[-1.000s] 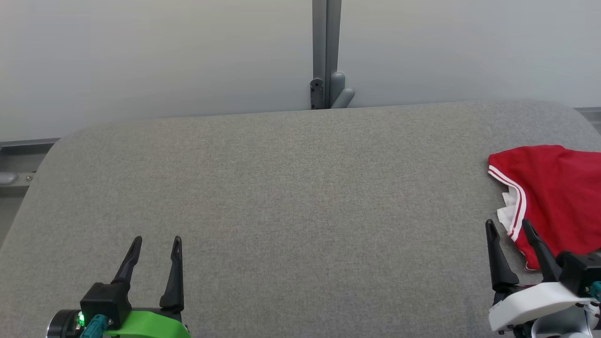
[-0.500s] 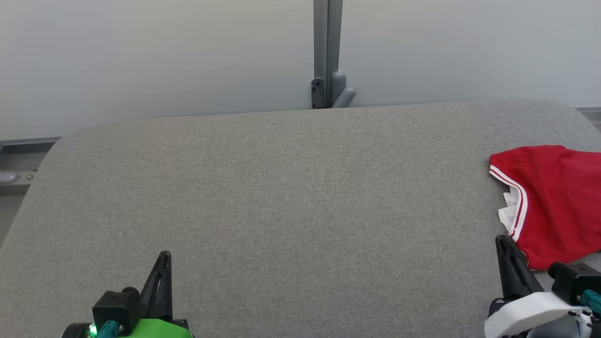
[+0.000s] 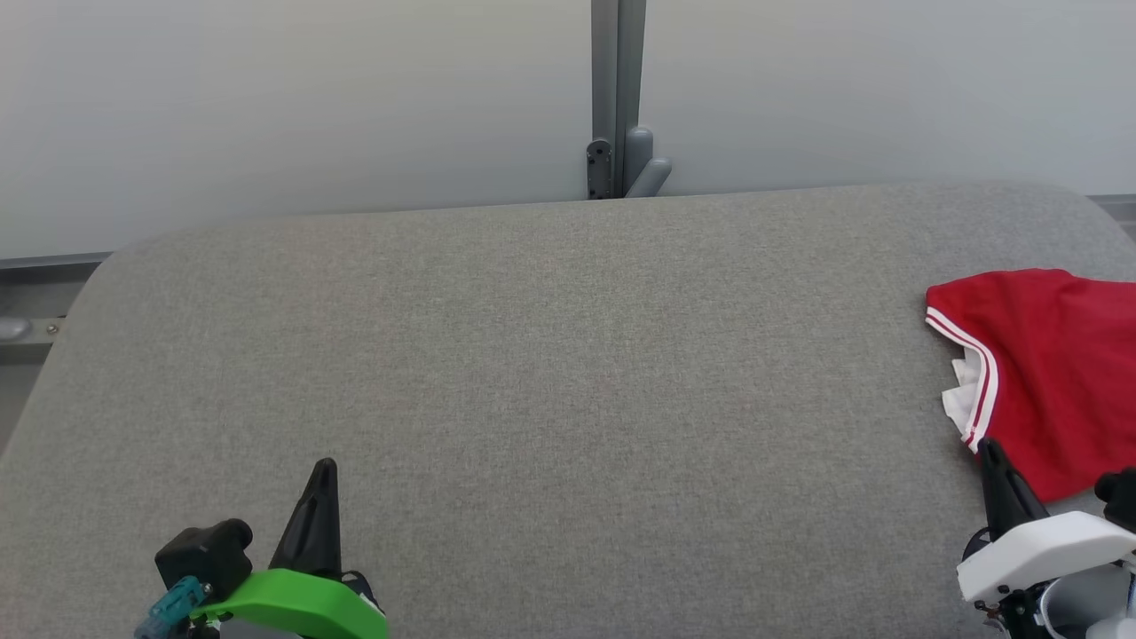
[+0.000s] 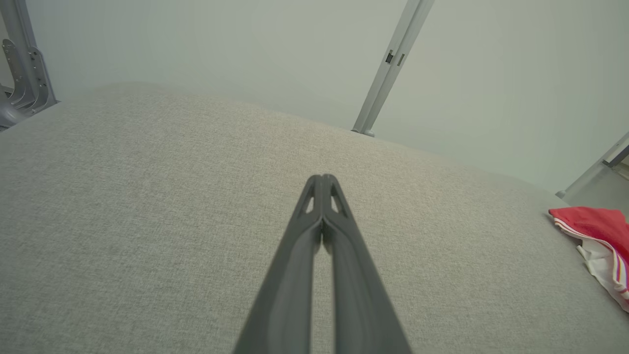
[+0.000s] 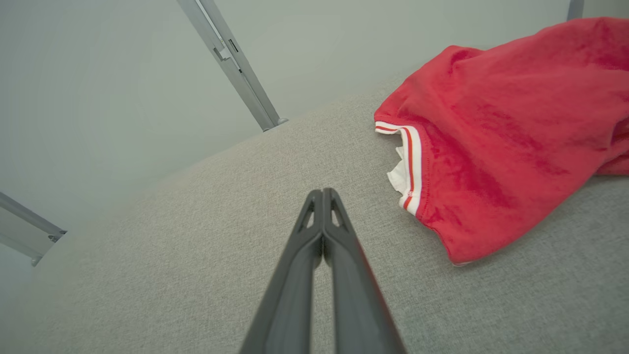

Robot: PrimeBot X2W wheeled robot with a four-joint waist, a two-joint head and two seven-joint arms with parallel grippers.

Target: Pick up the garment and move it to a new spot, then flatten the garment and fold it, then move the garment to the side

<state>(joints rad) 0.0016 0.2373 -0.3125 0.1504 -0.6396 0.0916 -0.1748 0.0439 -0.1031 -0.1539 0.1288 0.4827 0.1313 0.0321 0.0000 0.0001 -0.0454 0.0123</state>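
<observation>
Our left gripper [image 3: 324,470], closed on nothing, hovers over the grey fabric-covered table [image 3: 568,355]; our right gripper [image 3: 989,449], equally closed and empty, sits beside the crumpled red white-trimmed garment [image 3: 1056,373] far right; we should open wide, pinch its hem.

Coarse grey woven cloth, matt, over the whole table [image 3: 568,355]. Soft red knit on the garment [image 5: 491,147], faintly fuzzy, with white ribbed trim. Smooth matt dark plastic on the left gripper [image 4: 322,178] and right gripper [image 5: 323,191]. Smooth green shell [image 3: 293,599] and white shell [image 3: 1038,550], probably plastic. Satin grey metal on the post [image 3: 617,89]; smooth matt wall [image 3: 266,106].
</observation>
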